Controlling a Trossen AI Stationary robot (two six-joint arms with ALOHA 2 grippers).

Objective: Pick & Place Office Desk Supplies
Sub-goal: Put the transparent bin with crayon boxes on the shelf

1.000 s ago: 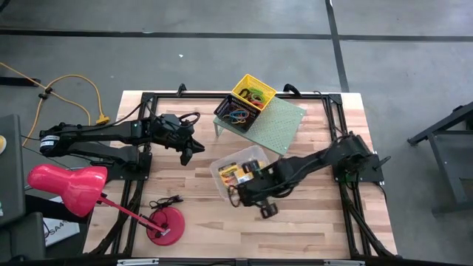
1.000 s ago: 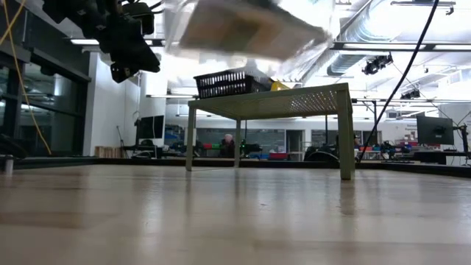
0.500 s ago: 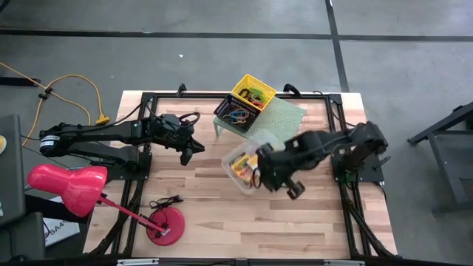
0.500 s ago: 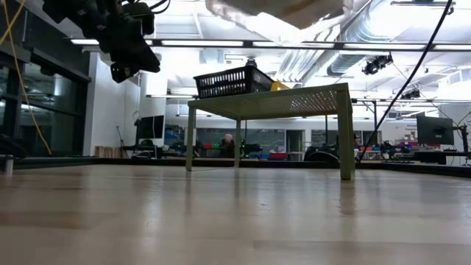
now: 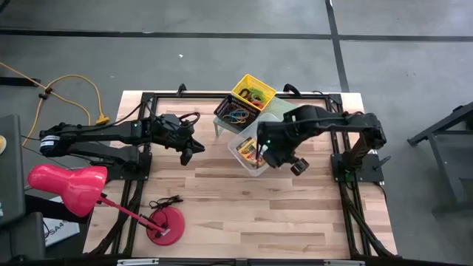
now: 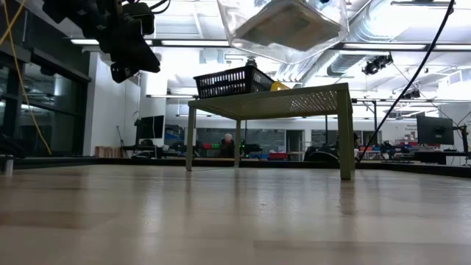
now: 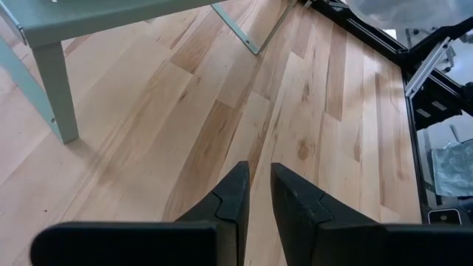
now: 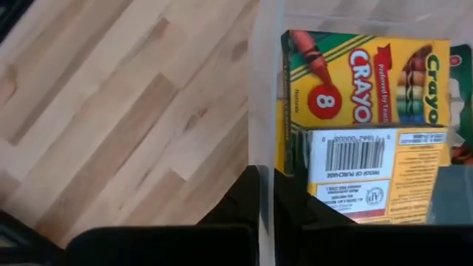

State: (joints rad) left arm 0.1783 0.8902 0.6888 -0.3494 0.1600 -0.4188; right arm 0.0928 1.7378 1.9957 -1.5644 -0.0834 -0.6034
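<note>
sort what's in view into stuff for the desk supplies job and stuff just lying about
Job:
- clear tub, held up by the right claw
- crayon boxes inside it
- black mesh tray
- yellow basket
- pale green shelf

Lying about:
- pink-red desk lamp

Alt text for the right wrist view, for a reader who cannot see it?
The right gripper is shut on the wall of a clear tub holding green-and-yellow crayon boxes, with the wooden table below.
</note>
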